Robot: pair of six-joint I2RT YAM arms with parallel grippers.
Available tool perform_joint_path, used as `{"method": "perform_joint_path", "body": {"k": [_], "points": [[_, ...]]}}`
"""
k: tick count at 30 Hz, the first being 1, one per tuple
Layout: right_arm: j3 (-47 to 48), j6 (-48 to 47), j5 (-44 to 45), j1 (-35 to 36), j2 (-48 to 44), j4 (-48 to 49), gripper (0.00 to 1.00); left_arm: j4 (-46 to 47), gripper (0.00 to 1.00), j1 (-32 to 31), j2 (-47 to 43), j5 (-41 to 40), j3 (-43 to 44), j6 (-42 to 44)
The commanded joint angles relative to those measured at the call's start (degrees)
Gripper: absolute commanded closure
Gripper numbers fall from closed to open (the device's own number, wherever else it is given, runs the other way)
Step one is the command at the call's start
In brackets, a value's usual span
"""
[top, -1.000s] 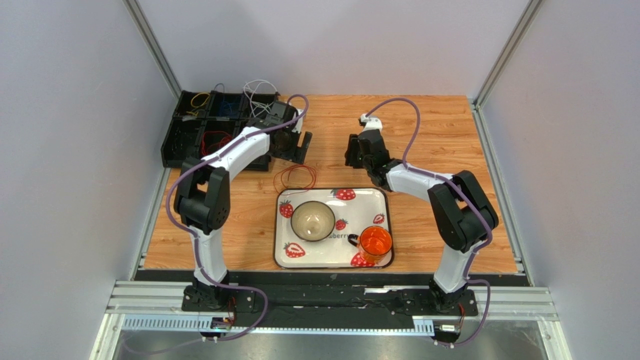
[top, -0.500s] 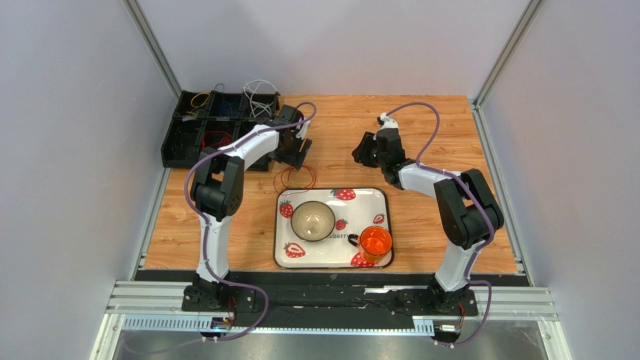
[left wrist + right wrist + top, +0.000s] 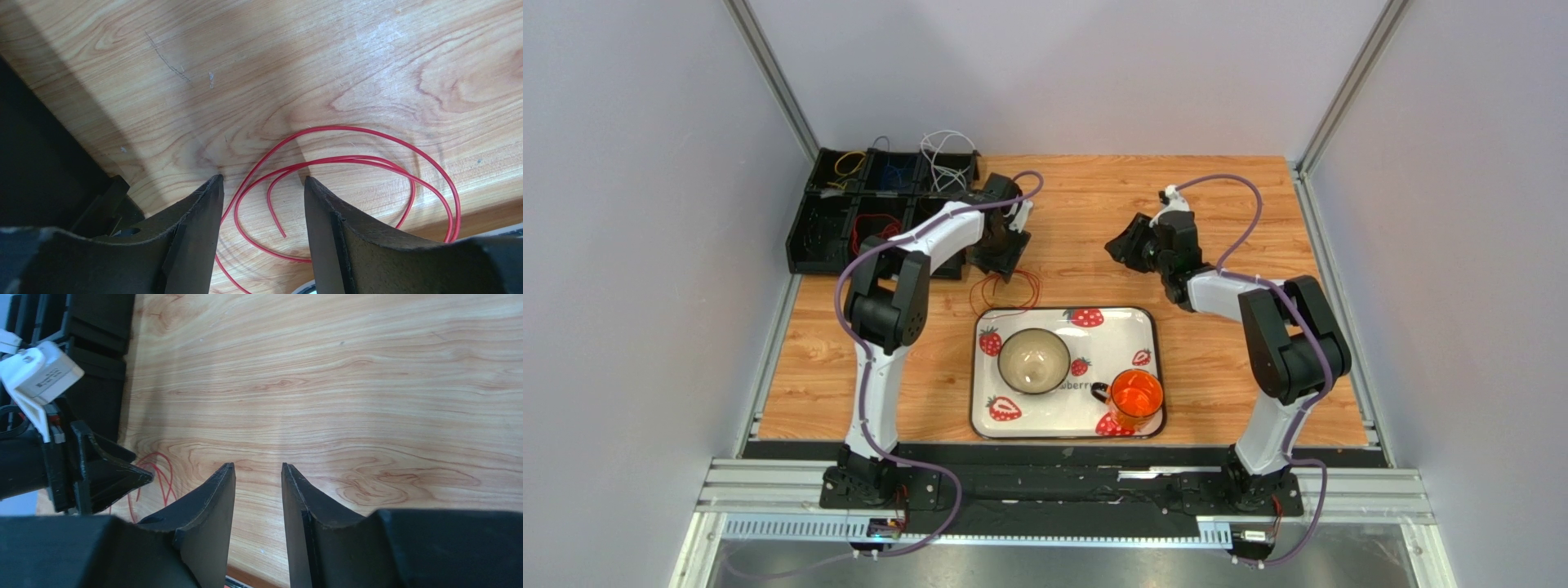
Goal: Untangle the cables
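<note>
A thin red cable (image 3: pixel 1004 292) lies in loose loops on the wooden table, just behind the tray. My left gripper (image 3: pixel 1009 252) hangs low over its far side. In the left wrist view the jaws (image 3: pixel 261 179) stand apart, and strands of the red cable (image 3: pixel 344 127) lie on the wood between them, untouched. More cables sit in the black bins (image 3: pixel 844 211): white (image 3: pixel 946 147), yellow (image 3: pixel 848 159) and red (image 3: pixel 874 227). My right gripper (image 3: pixel 1127 240) hovers over bare wood, open (image 3: pixel 258 465) and holding nothing. The red cable (image 3: pixel 167 481) shows at the left of its view.
A strawberry-print tray (image 3: pixel 1063 316) sits in front of the cable. It carries a bowl (image 3: pixel 1035 359) and an orange cup (image 3: pixel 1135 397). The black bins fill the back left corner. Frame rails run along both table sides.
My left gripper has dropped almost straight down towards the red cable, and its jaws have narrowed. My right gripper has drawn back to the right and closed slightly.
</note>
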Motion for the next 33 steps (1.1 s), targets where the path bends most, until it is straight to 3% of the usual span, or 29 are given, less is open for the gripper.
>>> {"method": "perform_joint_path", "body": {"k": [1, 8, 12, 13, 16, 18, 33], "points": [[-0.53, 1.14, -2.93, 0.02, -1.02, 5.66, 0.63, -1.69, 0.41, -0.29, 0.48, 1.09, 2.12, 0.77], [-0.79, 1.23, -3.2, -0.07, -1.11, 5.92, 0.64, -2.48, 0.51, -0.29, 1.27, 1.53, 3.17, 0.95], [-0.71, 1.23, -3.2, -0.07, -1.11, 5.92, 0.64, -3.09, 0.65, -0.37, 2.06, 2.05, 3.79, 1.04], [-0.71, 1.31, -3.2, -0.07, -1.2, 5.92, 0.64, -3.18, 0.8, -0.29, 2.24, 1.79, 3.97, 1.04], [-0.71, 1.32, -3.29, -0.16, -1.11, 5.92, 0.65, -3.62, 0.88, -0.29, 2.5, 1.88, 4.41, 1.04], [-0.71, 1.32, -3.29, -0.07, -1.02, 6.01, 0.65, -3.62, 0.98, -0.29, 2.42, 1.88, 4.41, 1.04], [-0.62, 1.93, -3.9, -0.51, -0.5, 6.45, 0.66, -3.88, 1.0, -0.29, -3.64, 7.06, 6.08, -2.12]]}}
